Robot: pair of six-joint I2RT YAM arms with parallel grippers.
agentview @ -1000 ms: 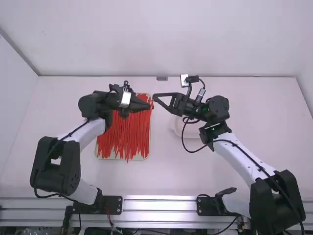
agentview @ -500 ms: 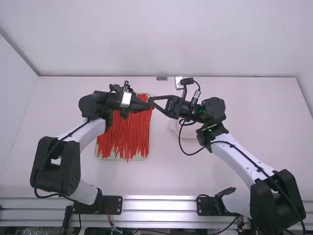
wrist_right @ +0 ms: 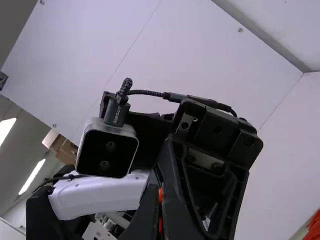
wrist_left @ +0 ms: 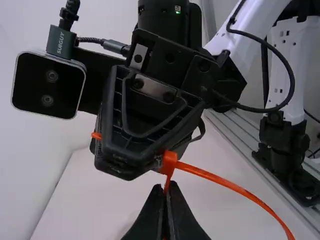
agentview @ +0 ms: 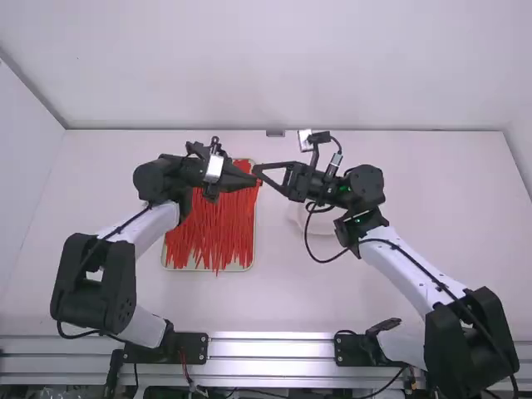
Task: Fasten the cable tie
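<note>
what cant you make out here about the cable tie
- Whether the tail of the cable tie has gone through its head: left wrist view, the fingers of the right gripper cover it; high view, too small where it meets the left gripper.
- The strap's far end: cut off by the left wrist view's bottom edge.
- The tie in the right wrist view: a red sliver between dark fingers, the rest hidden.

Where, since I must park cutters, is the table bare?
Bare: the table right of the right arm and left of the tray. Crowded: mid-table, where the left hand and right hand pinch one cable tie above the tray's corner.
</note>
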